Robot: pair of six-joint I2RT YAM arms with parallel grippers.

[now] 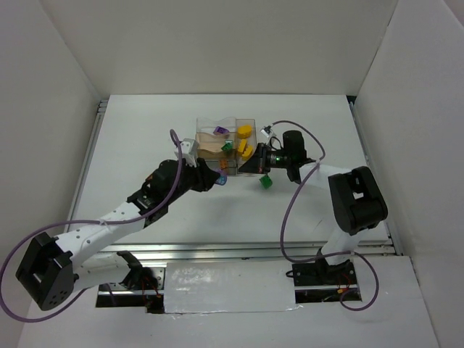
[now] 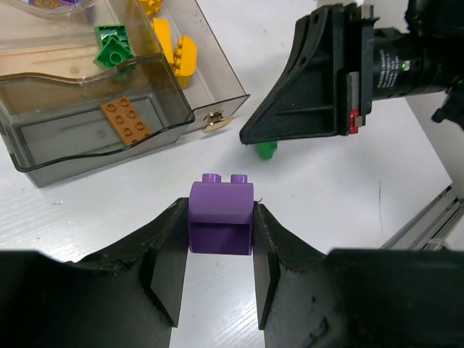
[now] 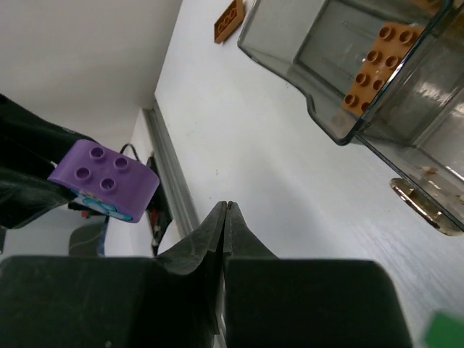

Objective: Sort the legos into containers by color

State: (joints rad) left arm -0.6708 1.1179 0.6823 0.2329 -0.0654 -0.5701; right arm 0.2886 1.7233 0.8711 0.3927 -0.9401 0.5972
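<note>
From above, my left pincer [image 1: 220,179] sits at the near edge of the bins [image 1: 201,127], grasping the purple brick [image 1: 222,181]. The right pincer [image 1: 250,168] is just to its right, and the green brick [image 1: 266,181] lies on the worktop [image 1: 145,138] on that pincer's near side. The two pincers are so close that a sideways swing of either arm could knock them together.

In the left wrist view, the purple brick is clamped between the fingers [image 2: 163,254] by its smooth side walls, right at the tips. With so shallow a hold, I worry it could twist or slip out during the carry. The nearest bin holds an orange-brown brick [image 2: 127,119], with green and yellow ones farther back. I judge purple belongs in the far left bin, so a drop on the way would land it among the wrong colour.

In the right wrist view, the right pincer is clenched on nothing, its fingers pressed flat together. The green brick only shows at the bottom right corner, outside the fingers. If I go down like this I will only shove it, perhaps against the bin wall or towards the left pincer, so the fingers must part first
</note>
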